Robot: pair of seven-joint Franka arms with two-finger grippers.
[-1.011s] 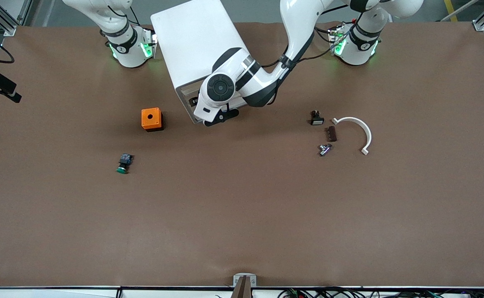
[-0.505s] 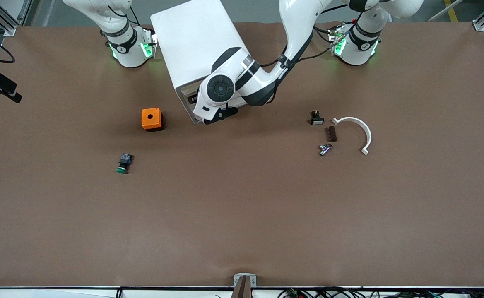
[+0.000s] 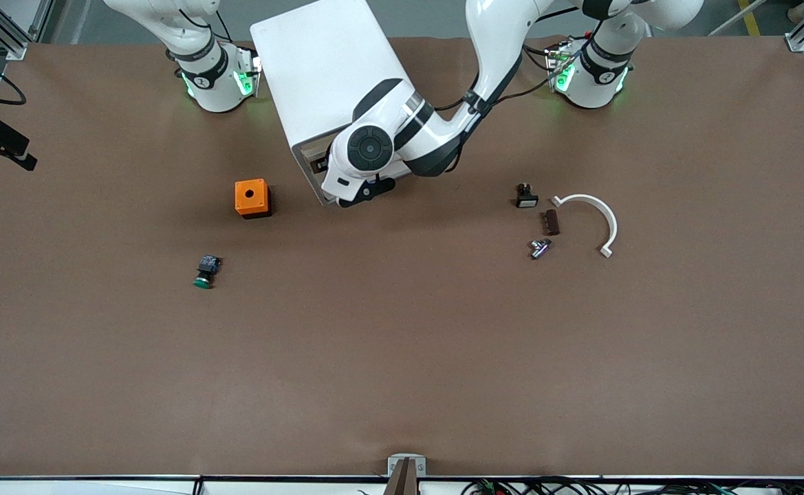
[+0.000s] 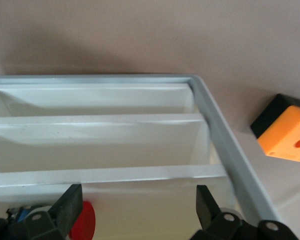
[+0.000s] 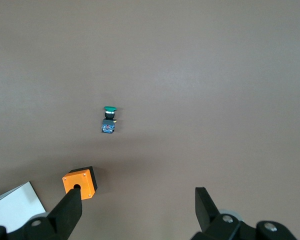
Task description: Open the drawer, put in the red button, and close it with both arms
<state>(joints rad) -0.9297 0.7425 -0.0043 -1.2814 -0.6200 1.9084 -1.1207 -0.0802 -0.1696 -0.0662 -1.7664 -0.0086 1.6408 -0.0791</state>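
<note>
I see the red button [image 4: 83, 226] lying in the open drawer [image 4: 140, 210] of the white cabinet [image 3: 326, 72], its red cap showing between my left gripper's [image 4: 135, 212] fingers in the left wrist view. That gripper hovers right at the cabinet's front, over the drawer, jaws released and holding nothing. Two more drawers sit stacked below the open one. An orange box [image 3: 252, 198] stands just beside the cabinet, toward the right arm's end of the table. The green button [image 3: 205, 270] lies nearer the front camera than the box. My right gripper [image 5: 135, 212] waits high over the table, jaws spread and empty. Toward the left arm's end lie a white curved bracket [image 3: 593, 218] and some small parts.
</note>
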